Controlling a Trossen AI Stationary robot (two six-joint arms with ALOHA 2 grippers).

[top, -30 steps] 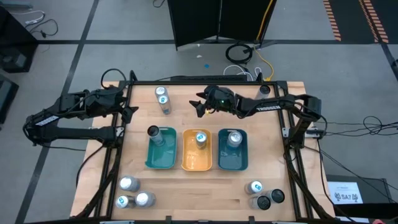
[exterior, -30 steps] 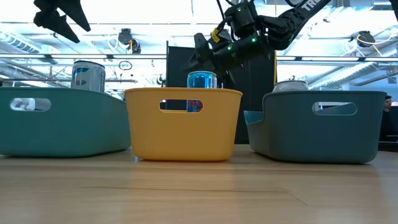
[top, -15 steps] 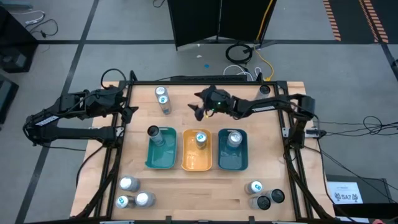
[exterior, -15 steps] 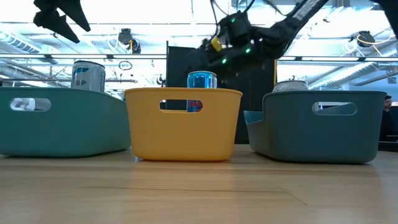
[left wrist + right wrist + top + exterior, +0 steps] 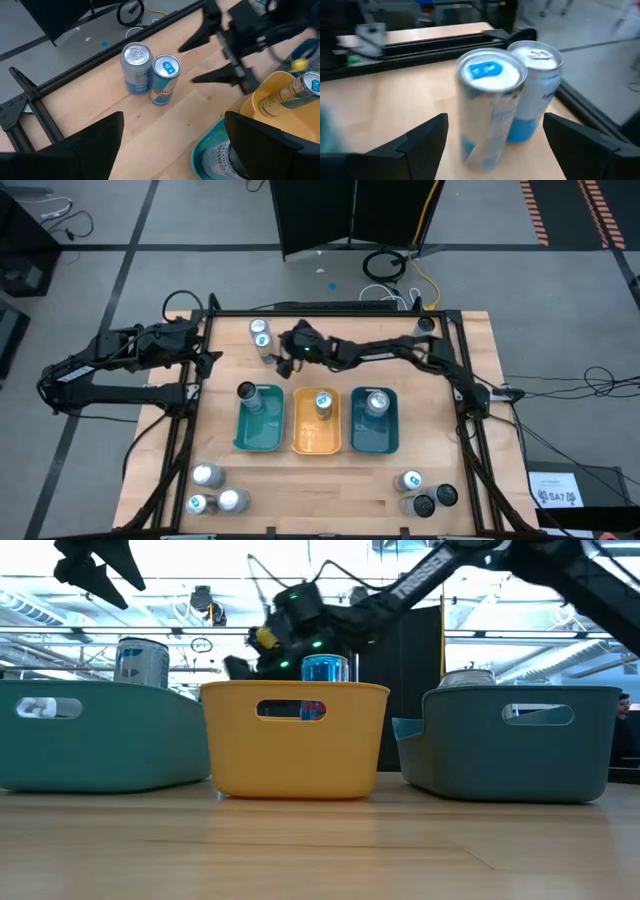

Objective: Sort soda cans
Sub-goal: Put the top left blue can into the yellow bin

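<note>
**Right gripper lined up on the blue-tabbed can at the far edge**

High view: the right gripper (image 5: 285, 351) reaches across the table (image 5: 440, 420) to the far left corner, just beside two upright cans standing there, the blue-tabbed can (image 5: 265, 350) nearer it and the silver-topped can (image 5: 259, 330) behind; the left gripper (image 5: 205, 355) waits at the table's left edge, somewhat farther from the pair; one can each stands in the teal tray (image 5: 243, 436), the orange tray (image 5: 302, 437) and the blue tray (image 5: 392, 437); more cans wait in both near corners.

Low view: the right gripper hangs behind the orange tray, above table level; the two far cans are hidden by the trays.

Left wrist view: the right gripper's fingers (image 5: 215, 76) are spread wide, their tips pointing at the pair, close but apart from it; both cans stand with long axes vertical, touching each other; the left gripper's own fingers are also spread, holding nothing.

Right wrist view: the blue-tabbed can sits straight ahead, centred between the spread fingers, with the silver-topped can touching it on one side; judging from this, a level advance would bracket the blue-tabbed can, though its neighbour crowds one finger's path.
</note>
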